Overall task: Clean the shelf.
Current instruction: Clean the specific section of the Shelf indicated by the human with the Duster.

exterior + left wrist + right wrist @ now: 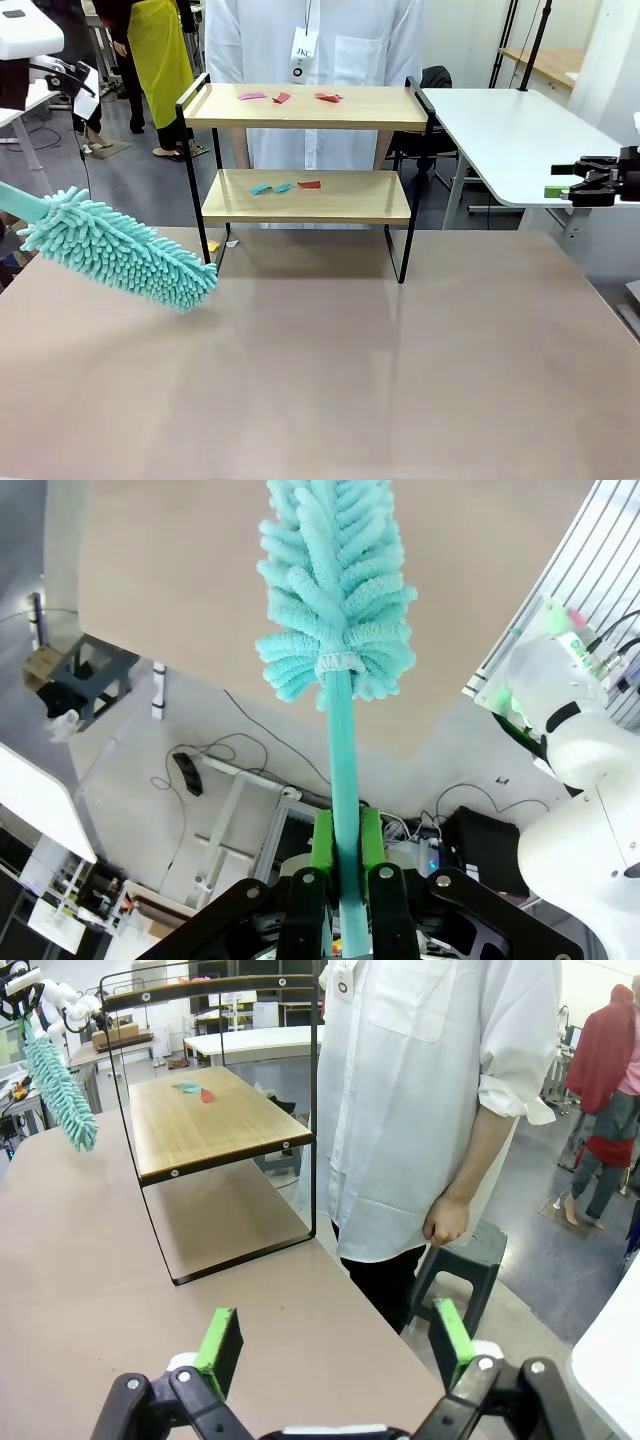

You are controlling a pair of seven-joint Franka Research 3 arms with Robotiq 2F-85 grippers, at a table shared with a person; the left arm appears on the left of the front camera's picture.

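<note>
The shelf [305, 197] stands at the far middle of the brown table [330, 370], and its lower board also appears in the right wrist view [205, 1125]. Pink and red paper scraps [283, 97] lie on the top board. Teal and red scraps [285, 187] lie on the lower board. My left gripper [346, 828] is shut on the handle of a teal fluffy duster [335, 580]. The duster head [120, 250] hangs over the table's left side, just left of the shelf's front leg, also seen from afar [55, 1080]. My right gripper [335, 1335] is open and holds nothing, off the table's right edge [583, 182].
A person in a white shirt [315, 45] stands right behind the shelf, one hand hanging down [445, 1222]. A small yellow scrap [213, 245] lies by the shelf's left leg. A white table [510, 130] stands at the back right, a dark stool [465, 1260] beside the person.
</note>
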